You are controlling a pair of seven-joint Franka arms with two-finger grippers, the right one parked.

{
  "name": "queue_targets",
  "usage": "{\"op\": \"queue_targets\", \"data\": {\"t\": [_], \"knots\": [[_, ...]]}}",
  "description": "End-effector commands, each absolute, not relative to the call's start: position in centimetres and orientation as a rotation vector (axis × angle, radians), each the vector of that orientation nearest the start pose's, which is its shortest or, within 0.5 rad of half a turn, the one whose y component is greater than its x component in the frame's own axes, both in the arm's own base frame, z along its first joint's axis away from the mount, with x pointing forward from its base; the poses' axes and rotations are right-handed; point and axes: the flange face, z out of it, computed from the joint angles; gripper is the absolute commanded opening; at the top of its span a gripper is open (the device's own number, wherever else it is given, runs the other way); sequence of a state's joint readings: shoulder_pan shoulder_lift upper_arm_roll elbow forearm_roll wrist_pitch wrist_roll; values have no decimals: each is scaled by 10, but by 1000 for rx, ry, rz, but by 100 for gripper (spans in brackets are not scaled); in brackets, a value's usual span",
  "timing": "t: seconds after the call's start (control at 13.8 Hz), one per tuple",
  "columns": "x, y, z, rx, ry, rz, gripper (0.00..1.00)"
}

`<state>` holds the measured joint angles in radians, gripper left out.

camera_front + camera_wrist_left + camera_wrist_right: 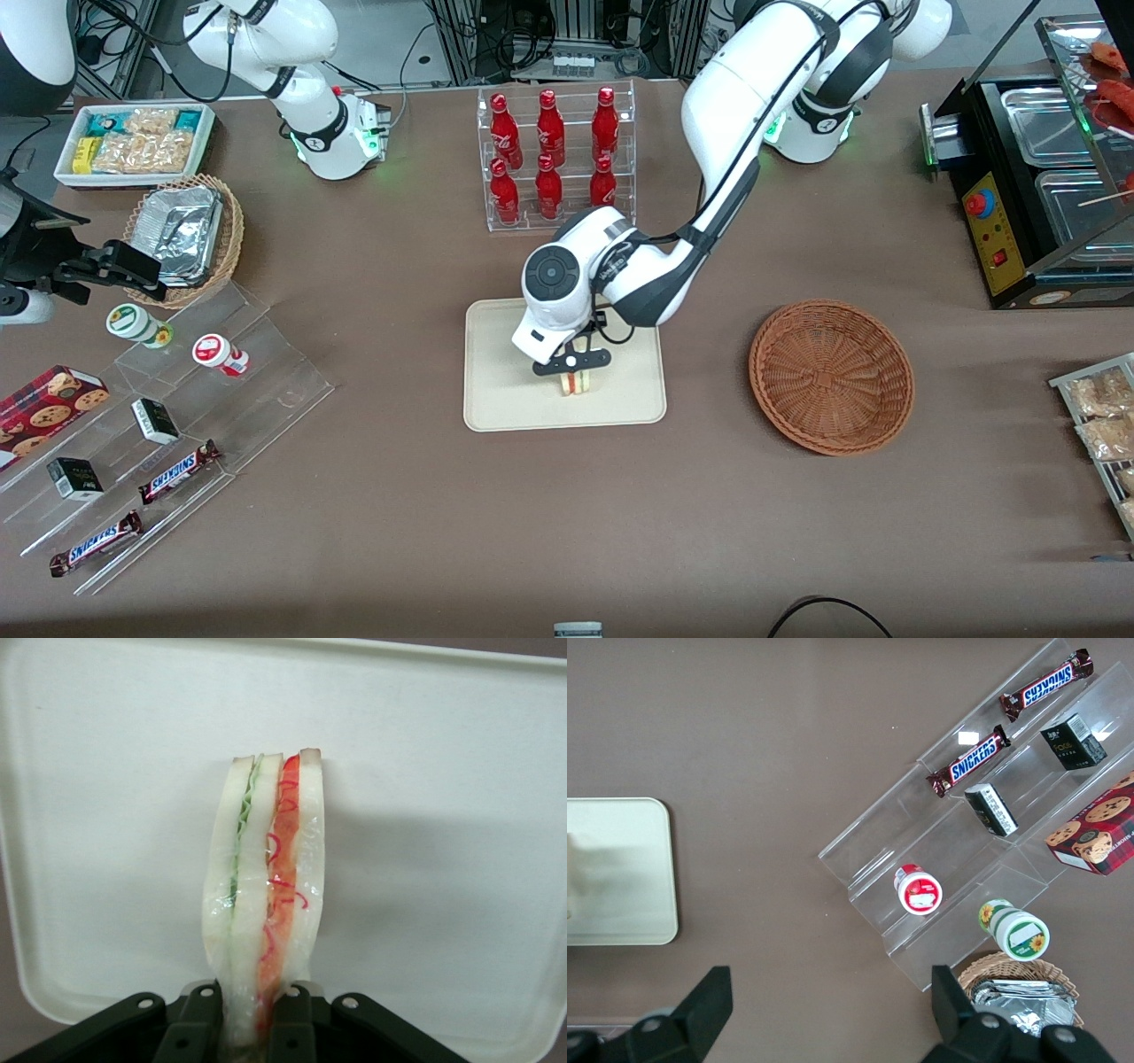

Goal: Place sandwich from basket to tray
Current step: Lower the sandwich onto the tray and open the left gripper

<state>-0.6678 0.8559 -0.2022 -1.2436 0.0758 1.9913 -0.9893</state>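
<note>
Over the tray [505, 399], wrist view shows gripper [245, 1010] fingers [199, 1014] clamping the sandwich [266, 895].

White arm w/ dark grey joints, black cable; black gripper [574, 372] (silver screws).

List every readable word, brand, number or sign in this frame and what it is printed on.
"SNICKERS": chocolate bar on the clear stepped stand.
"SNICKERS": second chocolate bar, nearer the front camera.
Too small to read: bottles, black boxes, cookie box, two round lidded tubs.
No text: sandwich, tray, basket.
The tool is over the tray, shut on the sandwich.
</note>
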Motion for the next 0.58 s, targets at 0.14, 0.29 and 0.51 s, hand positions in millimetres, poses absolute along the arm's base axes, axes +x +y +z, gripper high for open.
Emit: {"op": "queue_targets", "data": {"t": [0.14, 0.29, 0.51], "knots": [[516, -548, 243, -3106, -292, 156, 0], [516, -548, 243, -3106, -302, 154, 0], [516, -549, 239, -3103, -378, 144, 0]]}}
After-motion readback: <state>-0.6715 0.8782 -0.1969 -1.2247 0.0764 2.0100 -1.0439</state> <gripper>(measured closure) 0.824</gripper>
